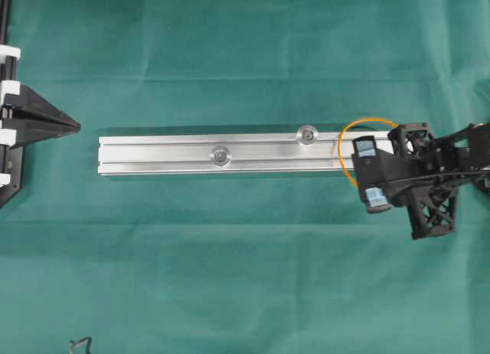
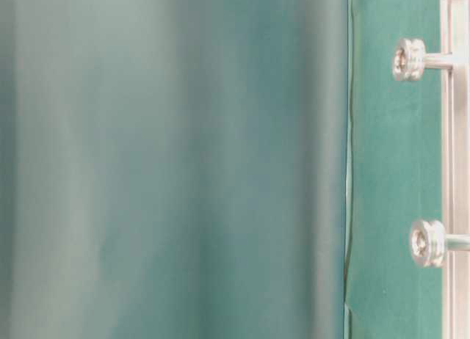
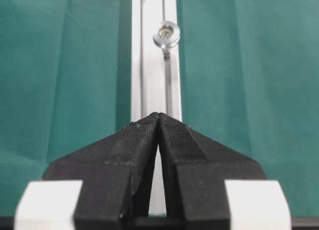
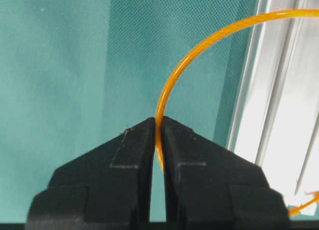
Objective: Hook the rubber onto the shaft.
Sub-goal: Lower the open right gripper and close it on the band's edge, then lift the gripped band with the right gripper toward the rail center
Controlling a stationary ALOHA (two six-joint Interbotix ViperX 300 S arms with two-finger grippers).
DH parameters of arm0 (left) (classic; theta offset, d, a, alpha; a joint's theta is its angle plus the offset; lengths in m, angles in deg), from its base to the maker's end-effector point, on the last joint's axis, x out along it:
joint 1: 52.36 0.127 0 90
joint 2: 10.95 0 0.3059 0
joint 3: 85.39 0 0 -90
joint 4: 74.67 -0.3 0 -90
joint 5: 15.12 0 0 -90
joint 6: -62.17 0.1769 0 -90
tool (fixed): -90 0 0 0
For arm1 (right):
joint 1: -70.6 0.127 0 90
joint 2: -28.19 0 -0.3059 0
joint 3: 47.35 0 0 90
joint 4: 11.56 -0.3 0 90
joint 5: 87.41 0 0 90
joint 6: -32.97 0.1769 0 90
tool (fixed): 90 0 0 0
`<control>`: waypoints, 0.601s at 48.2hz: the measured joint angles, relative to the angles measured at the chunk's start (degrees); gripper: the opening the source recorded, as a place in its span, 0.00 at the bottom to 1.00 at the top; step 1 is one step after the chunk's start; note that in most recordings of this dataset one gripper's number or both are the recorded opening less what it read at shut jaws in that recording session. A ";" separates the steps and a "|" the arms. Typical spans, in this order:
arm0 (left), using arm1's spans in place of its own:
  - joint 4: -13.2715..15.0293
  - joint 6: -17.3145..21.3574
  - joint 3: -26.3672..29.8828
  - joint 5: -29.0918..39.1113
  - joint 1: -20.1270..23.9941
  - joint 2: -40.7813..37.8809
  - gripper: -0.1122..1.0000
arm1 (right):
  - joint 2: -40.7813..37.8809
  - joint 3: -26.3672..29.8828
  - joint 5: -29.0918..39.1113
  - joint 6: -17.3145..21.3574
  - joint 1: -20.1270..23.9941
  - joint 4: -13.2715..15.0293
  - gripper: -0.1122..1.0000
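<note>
- Green cloth [image 1: 230, 277] covers the worktop from edge to edge; at the far left of the overhead view the left gripper [image 1: 75, 125] rests with its tip pointing toward the rail; its jaws are pressed together with nothing between them, as the left wrist view [image 3: 158, 116] shows plainly
- just right of that tip, and apart from it, the aluminium rail [image 1: 153, 155] begins; it lies flat and runs lengthwise across the middle of the cloth, grooved along its top
- two round-headed shafts stand up from the rail; the nearer shaft [image 1: 220, 155] sits in the lower groove around mid-length; the farther shaft [image 1: 307, 134] sits further right on the upper groove; both are bare; the table-level view shows them side-on, the farther one [image 2: 409, 59] and the nearer one [image 2: 428, 243], each with a flanged head
- over the right end of the rail curves the rubber [image 1: 366, 123], a thin orange loop arcing above the rail's upper edge and down its left side; part of it is hidden under the arm
- at the far right the right gripper [image 1: 398, 132] has its jaws closed tight on the rubber; the right wrist view [image 4: 158, 121] shows the orange strand [image 4: 199, 43] pinched at the tips and arching away toward the rail [image 4: 284, 115], beside the rail's edge rather than on any shaft
</note>
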 measured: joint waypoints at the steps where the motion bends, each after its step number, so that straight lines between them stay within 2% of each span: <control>1: -0.09 0.00 0.00 0.00 0.09 0.00 0.12 | 0.44 0.18 0.44 0.00 0.09 0.00 0.16; 10: -0.09 0.00 0.00 0.00 0.09 0.00 0.12 | 4.39 1.67 4.92 0.09 0.09 0.79 0.16; 29: 0.00 0.00 0.00 0.00 0.00 0.00 0.12 | 9.40 7.29 16.00 0.09 -0.18 4.92 0.16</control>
